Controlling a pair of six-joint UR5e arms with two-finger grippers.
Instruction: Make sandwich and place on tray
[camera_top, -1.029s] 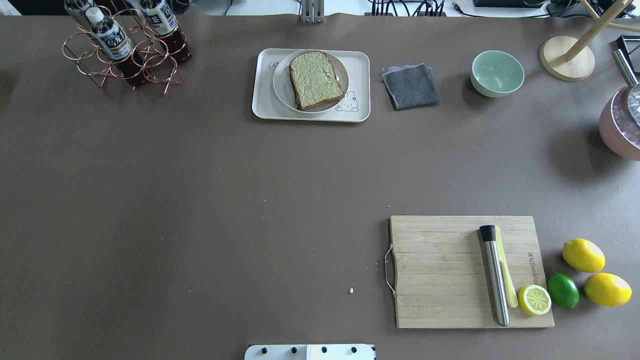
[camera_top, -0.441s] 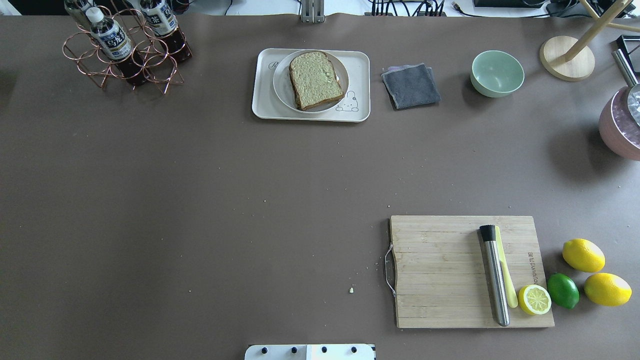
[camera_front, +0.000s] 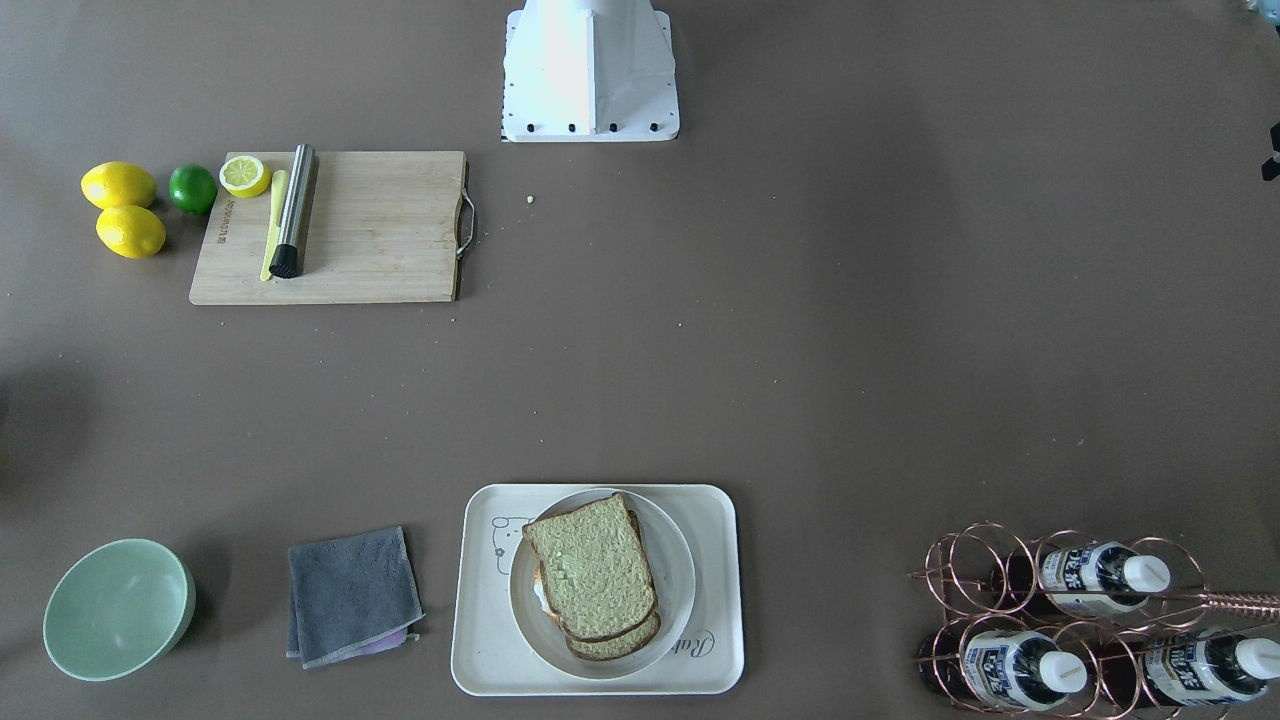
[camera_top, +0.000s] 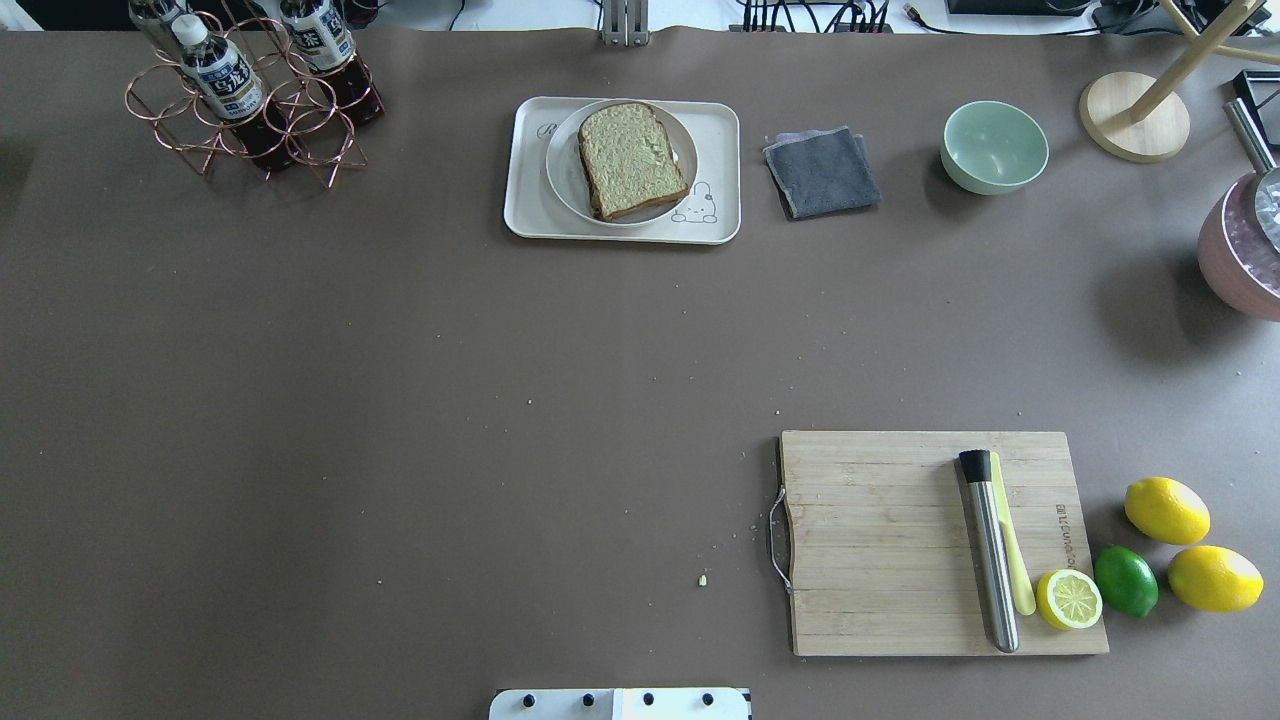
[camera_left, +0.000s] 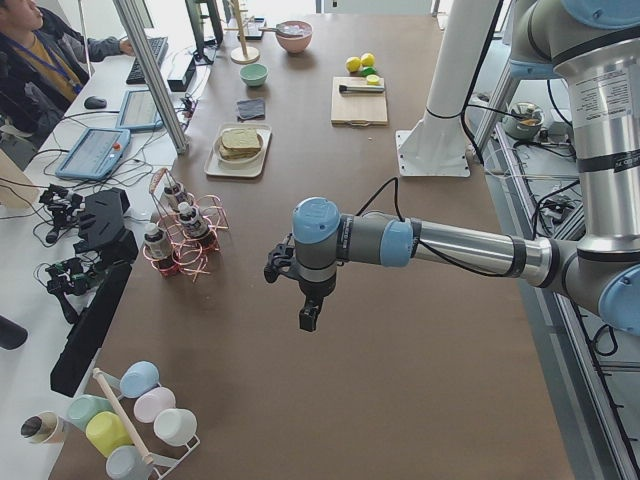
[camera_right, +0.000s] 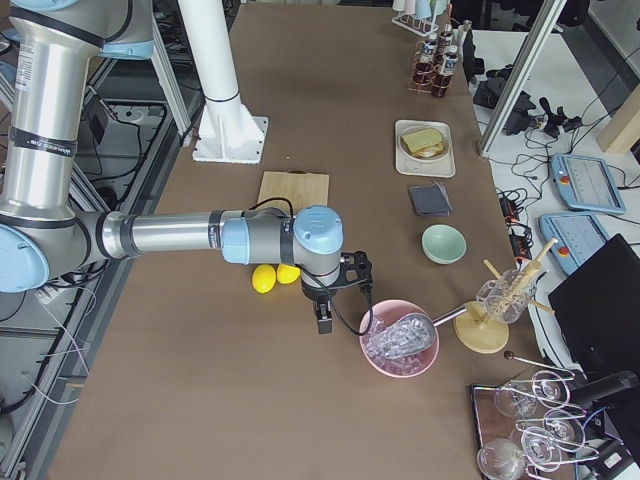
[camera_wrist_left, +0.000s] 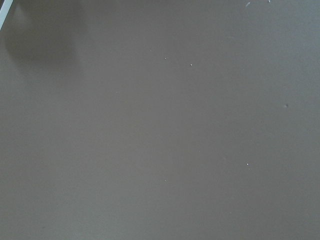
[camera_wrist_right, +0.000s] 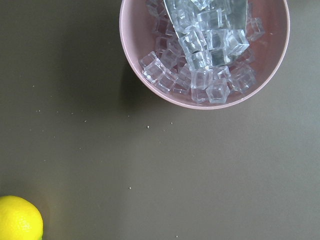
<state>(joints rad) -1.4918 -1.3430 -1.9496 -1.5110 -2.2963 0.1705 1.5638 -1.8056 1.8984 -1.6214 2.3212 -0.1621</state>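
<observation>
The sandwich (camera_top: 632, 160), two wholegrain slices with a sliver of egg white at the edge, lies on the small white plate (camera_top: 565, 175). The plate stands on the cream tray (camera_top: 525, 200) at the far middle of the table. They also show in the front view: sandwich (camera_front: 590, 570), plate (camera_front: 680, 590), tray (camera_front: 480, 640). My left gripper (camera_left: 309, 318) hangs over the table's left end, far from the tray. My right gripper (camera_right: 325, 322) hangs over the right end. Both show only in side views, and both are open.
A wooden cutting board (camera_top: 880, 540) at the near right carries a steel muddler (camera_top: 990, 550) and a lemon half (camera_top: 1069, 599). Lemons and a lime lie beside it. A grey cloth (camera_top: 822, 172), a green bowl (camera_top: 994, 146), a bottle rack (camera_top: 250, 90) and a pink ice bowl (camera_wrist_right: 205, 50) stand around.
</observation>
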